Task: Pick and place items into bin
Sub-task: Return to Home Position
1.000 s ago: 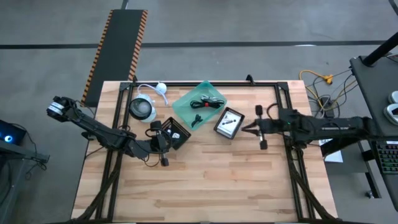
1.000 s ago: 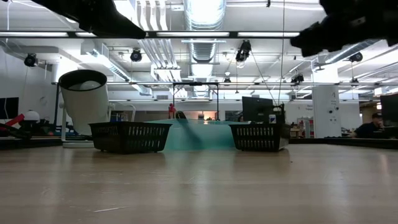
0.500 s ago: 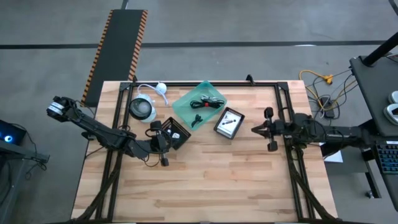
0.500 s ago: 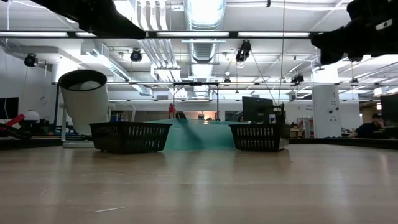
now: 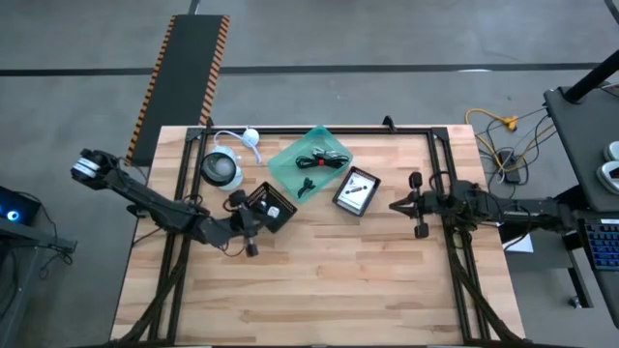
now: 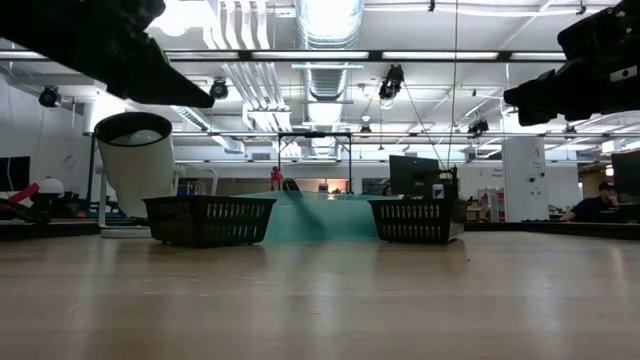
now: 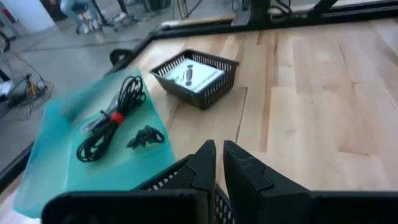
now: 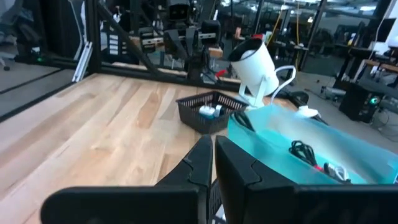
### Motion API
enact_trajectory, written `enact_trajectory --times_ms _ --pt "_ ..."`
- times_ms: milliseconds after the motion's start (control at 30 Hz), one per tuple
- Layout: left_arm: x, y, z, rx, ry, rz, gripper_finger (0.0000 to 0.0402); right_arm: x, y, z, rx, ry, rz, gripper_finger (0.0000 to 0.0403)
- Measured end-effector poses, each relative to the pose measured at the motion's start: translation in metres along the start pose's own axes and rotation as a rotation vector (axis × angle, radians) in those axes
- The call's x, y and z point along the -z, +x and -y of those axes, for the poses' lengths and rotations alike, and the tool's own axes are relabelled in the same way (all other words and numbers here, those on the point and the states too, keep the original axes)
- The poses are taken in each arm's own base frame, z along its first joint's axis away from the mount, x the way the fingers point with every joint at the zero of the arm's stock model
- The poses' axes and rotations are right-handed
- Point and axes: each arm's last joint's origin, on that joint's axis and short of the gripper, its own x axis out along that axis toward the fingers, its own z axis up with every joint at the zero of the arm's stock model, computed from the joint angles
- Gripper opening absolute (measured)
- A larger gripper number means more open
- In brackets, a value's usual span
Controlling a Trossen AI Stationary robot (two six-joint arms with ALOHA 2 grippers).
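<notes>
Cable (image 7: 107,123) in teal bin (image 7: 59,149) ahead of left pincer (image 7: 219,145), pressed together and empty

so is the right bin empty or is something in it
Not empty. The right bin holds a white printed packet, visible from above and in the left wrist view.
</notes>
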Motion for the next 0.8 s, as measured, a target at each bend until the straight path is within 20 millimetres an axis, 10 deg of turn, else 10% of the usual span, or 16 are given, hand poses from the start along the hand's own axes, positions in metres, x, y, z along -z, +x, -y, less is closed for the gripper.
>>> enact_trajectory --times_ms 400,800 --pt "0.019 -0.032 -0.04 0.281 0.071 0.495 0.0015 0.002 0.001 0.0 -0.002 0.002 -0.021 0.0008" --pt "0.045 -0.048 -0.064 0.233 0.061 0.434 0.0015 0.002 0.001 0.0 -0.003 -0.023 -0.021 0.0008"
